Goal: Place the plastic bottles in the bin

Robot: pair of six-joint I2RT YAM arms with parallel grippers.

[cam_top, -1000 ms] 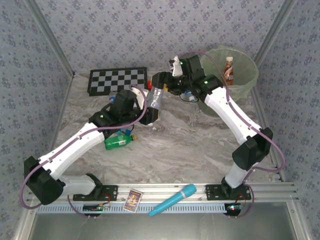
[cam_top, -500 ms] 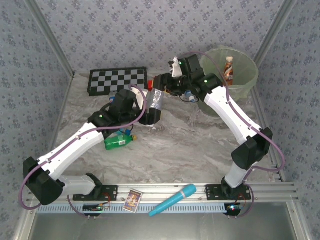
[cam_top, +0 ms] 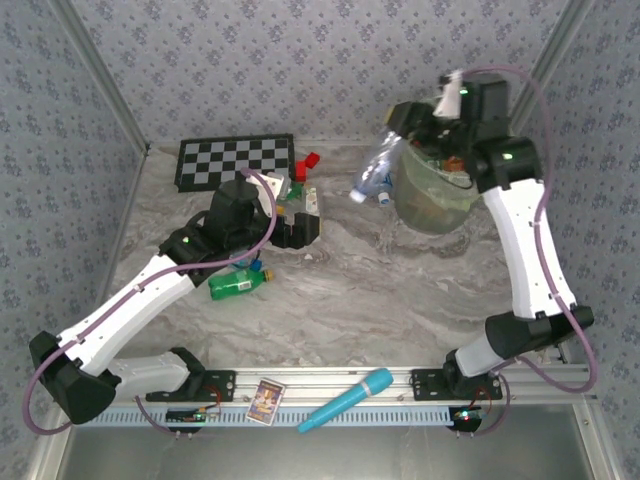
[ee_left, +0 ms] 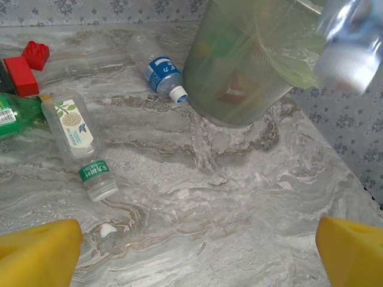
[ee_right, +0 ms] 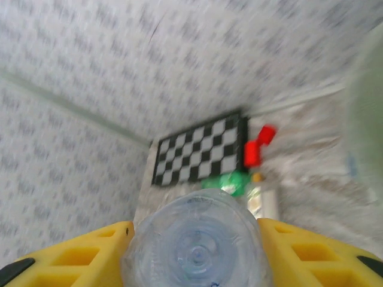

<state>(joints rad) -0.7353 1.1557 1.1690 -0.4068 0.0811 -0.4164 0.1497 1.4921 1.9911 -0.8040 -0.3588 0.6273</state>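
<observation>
Now the right gripper [cam_top: 400, 128] is clamped on a clear bottle [cam_top: 373, 168], holding it tilted in the air (cap end down) just left of the bin [cam_top: 440, 200], while the left gripper [cam_top: 303, 217] stands wide open over the table [cam_top: 400, 290] near a green bottle [cam_top: 238, 285].

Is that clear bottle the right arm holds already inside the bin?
No, the clear bottle hangs tilted in the air beside the bin, gripped by the right fingers.

On the marble table [ee_left: 239, 197], ahead-left of the left gripper [ee_left: 197, 248], lie a clear bottle [ee_left: 75, 131], a green bottle [ee_left: 15, 110] and red blocks [ee_left: 24, 66]. Farther ahead, a blue-labelled bottle [ee_left: 161, 72] lies beside the bin [ee_left: 239, 72].
</observation>
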